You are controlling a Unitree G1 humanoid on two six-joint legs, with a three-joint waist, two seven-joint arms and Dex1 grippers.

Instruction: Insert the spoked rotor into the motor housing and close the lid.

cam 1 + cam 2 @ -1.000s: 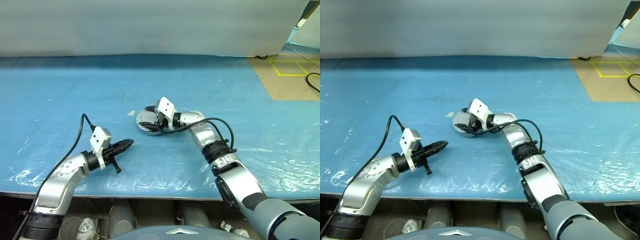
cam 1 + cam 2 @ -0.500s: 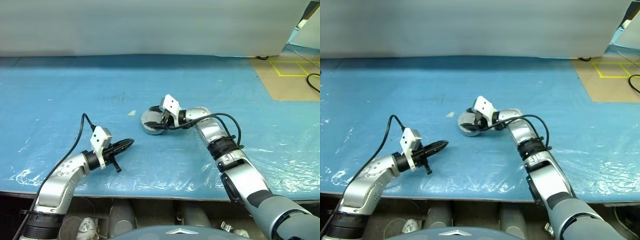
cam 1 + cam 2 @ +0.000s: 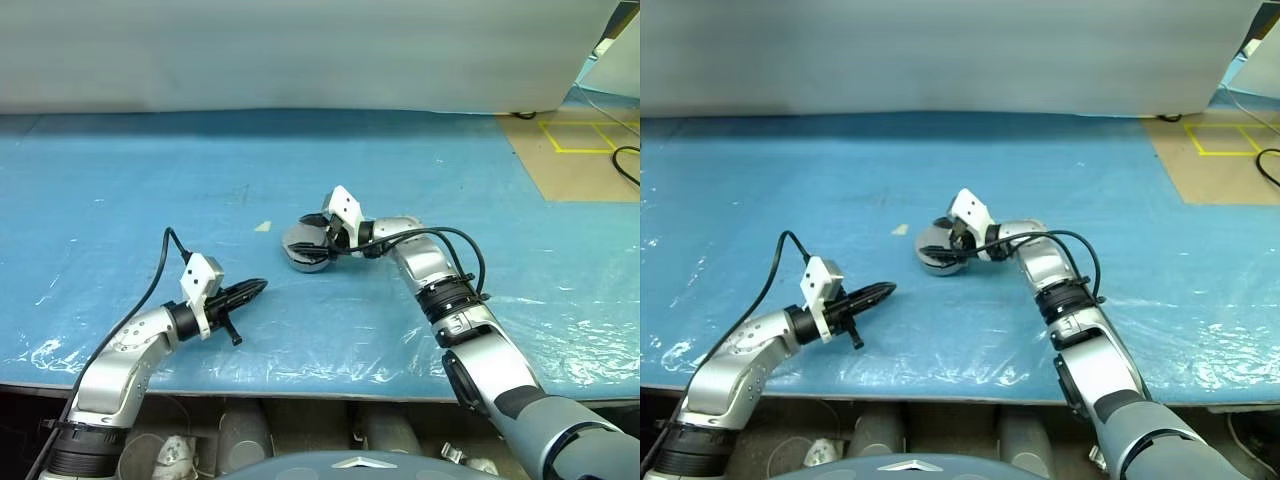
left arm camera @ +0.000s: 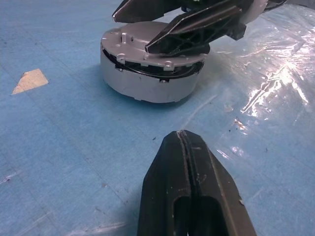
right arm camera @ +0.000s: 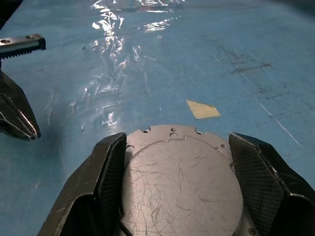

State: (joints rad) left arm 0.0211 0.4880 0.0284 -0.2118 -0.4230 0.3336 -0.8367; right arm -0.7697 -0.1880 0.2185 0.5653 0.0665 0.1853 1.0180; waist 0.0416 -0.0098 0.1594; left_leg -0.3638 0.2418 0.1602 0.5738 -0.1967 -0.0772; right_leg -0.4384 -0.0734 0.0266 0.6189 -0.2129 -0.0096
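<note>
1. The motor housing (image 4: 147, 78) sits on the blue desk (image 3: 120, 180), near its middle, beside a small tan scrap (image 5: 203, 109).
2. The lid (image 5: 182, 189) lies down on the housing, with a thin dark gap at the rim.
3. The right end effector (image 5: 179, 177) straddles the lid, fingers spread wide, one on each side.
4. The left end effector (image 4: 186, 147) is clenched empty, hovering well apart from the housing.
</note>
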